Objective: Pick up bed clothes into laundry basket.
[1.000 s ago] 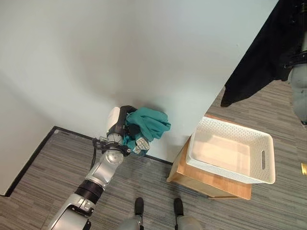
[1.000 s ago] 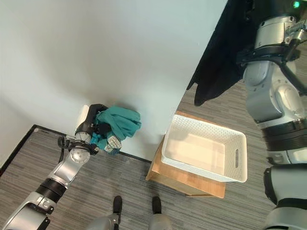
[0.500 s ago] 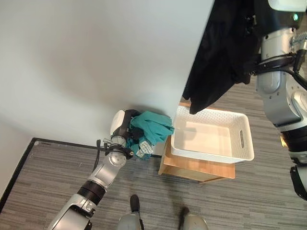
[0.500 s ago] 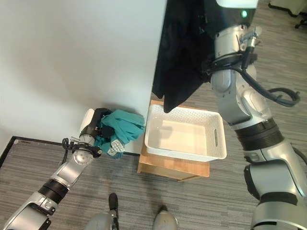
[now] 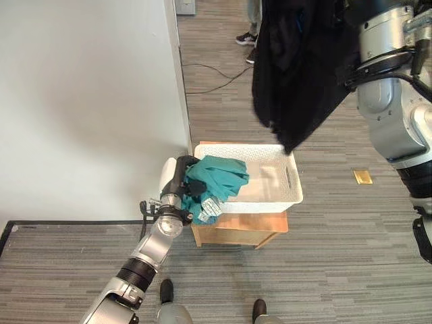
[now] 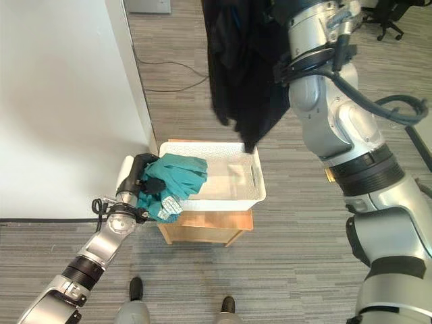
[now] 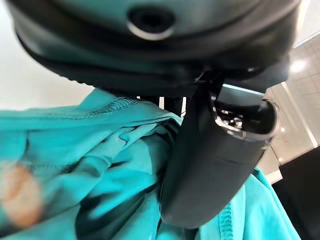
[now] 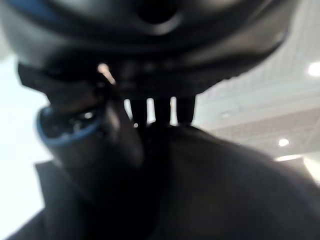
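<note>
We see the left hand point(image 5: 181, 177) clenched around a bunched teal garment point(image 5: 214, 179), with its dark thumb point(image 7: 210, 165) pressed into the folds in the left wrist view, so the cloth is firmly grasped. The teal bundle hangs over the near left corner of a white laundry basket point(image 5: 291, 192), partly above the rim and partly draped outside it, and we cannot tell whether it touches the rim. The basket has perforated walls and a slot handle on its right end, and it sits on a low wooden stand point(image 5: 236, 231) that rests on the grey striped floor point(image 5: 337, 256). Higher up, the right arm holds a large black garment point(image 6: 239, 64) that hangs in long folds, its lowest tip dangling just over the far right corner of the basket. In the right wrist view the right hand point(image 8: 95, 145) has its fingers point(image 8: 161, 109) and thumb curled into the black cloth, so it too is grasping. A white wall point(image 5: 81, 101) stands to the left of the basket, with a dark edge strip along its foot. At the far end of the floor we see a person's shoes point(image 5: 246, 39) and a thin cable point(image 5: 216, 74) lying on the floor near the wall's corner. A small yellow tag point(image 5: 362, 177) lies on the floor to the right of the basket.
</note>
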Robot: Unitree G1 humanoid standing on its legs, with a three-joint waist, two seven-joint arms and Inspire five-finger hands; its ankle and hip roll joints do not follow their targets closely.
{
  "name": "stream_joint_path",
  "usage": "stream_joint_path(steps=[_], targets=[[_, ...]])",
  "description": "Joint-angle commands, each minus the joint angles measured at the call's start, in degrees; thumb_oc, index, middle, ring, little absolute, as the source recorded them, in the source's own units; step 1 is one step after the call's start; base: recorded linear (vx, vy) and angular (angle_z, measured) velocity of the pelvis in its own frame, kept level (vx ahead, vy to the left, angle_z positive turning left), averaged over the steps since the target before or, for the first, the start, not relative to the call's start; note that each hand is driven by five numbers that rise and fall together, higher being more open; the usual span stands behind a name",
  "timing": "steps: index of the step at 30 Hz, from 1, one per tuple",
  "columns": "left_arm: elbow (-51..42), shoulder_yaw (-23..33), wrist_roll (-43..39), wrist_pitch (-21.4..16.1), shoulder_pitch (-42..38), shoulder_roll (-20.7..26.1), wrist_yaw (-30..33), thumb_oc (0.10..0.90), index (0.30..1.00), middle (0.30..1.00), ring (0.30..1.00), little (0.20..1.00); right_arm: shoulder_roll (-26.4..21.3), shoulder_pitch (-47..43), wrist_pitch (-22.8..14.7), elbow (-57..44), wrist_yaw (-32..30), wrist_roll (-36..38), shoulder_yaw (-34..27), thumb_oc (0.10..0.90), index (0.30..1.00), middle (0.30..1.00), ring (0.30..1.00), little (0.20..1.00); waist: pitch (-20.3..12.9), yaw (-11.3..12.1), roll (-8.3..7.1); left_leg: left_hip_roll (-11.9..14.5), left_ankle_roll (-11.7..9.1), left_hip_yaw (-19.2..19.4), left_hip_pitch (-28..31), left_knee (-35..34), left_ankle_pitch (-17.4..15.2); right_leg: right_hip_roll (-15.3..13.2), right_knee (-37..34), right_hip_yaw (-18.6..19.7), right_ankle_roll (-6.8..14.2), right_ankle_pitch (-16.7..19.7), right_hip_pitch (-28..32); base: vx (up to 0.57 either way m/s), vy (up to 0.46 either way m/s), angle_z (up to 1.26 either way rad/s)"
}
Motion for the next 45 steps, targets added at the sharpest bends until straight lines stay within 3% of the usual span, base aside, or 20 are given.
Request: stream_joint_path(steps=[1, 2, 5, 14, 24, 35, 45], targets=[[-4.15, -1.46, -0.07, -5.91, -3.86, 2.86, 3.27, 0.400, 0.300, 0.300, 0.300, 0.300, 2.36, -9.36, 0.12, 1.26, -3.85, 0.35, -1.79, 0.400, 0.300, 0.300, 0.300, 0.300, -8.34, 2.49, -0.42, -6.82, 2.35, -3.80, -0.61, 1.47, -12.20, 5.51, 0.36, 1.47, -4.25, -4.37, -4.49, 0.05, 0.041, 0.06], [-4.36, -1.20, -0.39, -5.97, -3.25, 3.08, 3.06, 0.400, 0.300, 0.300, 0.300, 0.300, 1.98, -9.15, 0.25, 1.92, -3.51, -0.19, -1.85, 0.400, 0.300, 0.300, 0.300, 0.300, -9.18, 2.20, 0.26, -6.47, 2.63, -3.19, 0.73, -1.17, -11.33, 6.22, 0.36, 1.39, -4.32, -4.61, -4.55, 0.04, 0.020, 0.11], [-4.71, -0.61, -0.90, -6.26, -3.15, 3.24, 3.51, 0.400, 0.300, 0.300, 0.300, 0.300, 1.32, -5.91, 0.09, 1.81, -3.31, -0.15, -3.61, 0.400, 0.300, 0.300, 0.300, 0.300, -10.18, 1.66, 0.29, -7.63, 2.89, -1.51, 0.80, -4.55, -8.64, 6.73, 0.36, 0.24, -4.49, -4.43, -3.88, 0.04, 0.018, 0.09], [-5.61, -3.33, -2.12, -6.90, -9.17, 1.44, 3.64, 0.400, 0.300, 0.300, 0.300, 0.300, 4.04, -3.74, 0.10, 2.41, -2.65, -1.69, -2.72, 0.400, 0.300, 0.300, 0.300, 0.300, -11.52, -0.29, 1.60, -8.33, 3.22, -0.64, 1.30, -4.55, -9.84, 6.29, 0.36, 1.16, -4.04, -3.87, -4.35, 0.02, 0.035, 0.01], [-5.23, -4.11, -1.86, -6.67, -7.09, 0.02, 2.28, 0.400, 0.300, 0.300, 0.300, 0.300, 5.12, 5.68, -0.70, -4.87, -0.62, -4.94, -7.18, 0.400, 0.300, 0.300, 0.300, 0.300, -10.94, -1.13, 2.21, -8.56, 3.49, -0.11, 0.32, -4.55, -9.92, 6.09, 0.36, 1.82, -3.82, -3.83, -5.51, 0.00, 0.016, -0.05], [-6.03, -3.80, -2.81, -6.47, -4.39, 0.46, 1.58, 0.400, 0.300, 0.300, 0.300, 0.300, 7.20, 11.23, -0.02, -3.45, 0.40, -6.01, -7.53, 0.400, 0.300, 0.300, 0.300, 0.300, -8.35, -0.53, 1.90, -9.07, 3.86, 0.58, -3.26, -4.55, -9.78, 5.94, 0.36, 1.81, -3.23, -3.49, -9.28, -0.02, 0.009, -0.03], [-6.46, -2.61, -4.59, -7.19, -2.27, 1.38, 1.85, 0.400, 0.300, 0.300, 0.300, 0.300, 6.53, 14.34, 2.66, 7.56, -0.05, -5.52, -7.01, 0.400, 0.300, 0.300, 0.300, 0.300, -3.18, 0.48, 2.78, -10.16, 3.86, 1.27, -10.35, -4.55, -7.59, 5.93, 0.36, 1.61, -3.02, -1.77, -16.48, -0.07, 0.023, 0.01]])
